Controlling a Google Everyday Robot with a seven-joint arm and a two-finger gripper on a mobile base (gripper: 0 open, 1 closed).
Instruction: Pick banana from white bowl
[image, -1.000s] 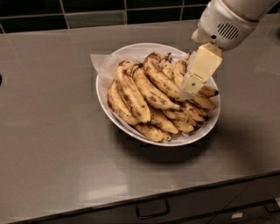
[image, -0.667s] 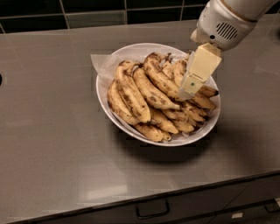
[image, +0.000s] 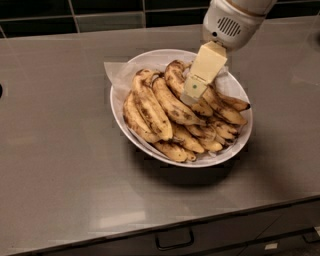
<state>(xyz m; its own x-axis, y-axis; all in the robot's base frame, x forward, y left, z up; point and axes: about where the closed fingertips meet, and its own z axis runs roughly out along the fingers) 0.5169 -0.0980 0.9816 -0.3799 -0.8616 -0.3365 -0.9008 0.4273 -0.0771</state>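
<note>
The white bowl (image: 150, 57) sits on the grey counter, lined with white paper and piled with several brown-mottled bananas. A long curved overripe banana (image: 172, 102) runs diagonally through the middle of the pile. My gripper (image: 193, 94) reaches down from the upper right, a cream-coloured piece below a white wrist. Its tip is low over the middle of the pile, at the right edge of that long banana and over the one beside it. It hides part of the bananas beneath it. Nothing is lifted out of the bowl.
The grey counter (image: 60, 150) runs all around the bowl. A dark tiled wall (image: 100, 10) is behind it. Drawer fronts with a handle (image: 174, 241) lie below the front edge.
My gripper has moved left and slightly back, from over the right side of the pile to over its middle. The bowl and bananas have not moved.
</note>
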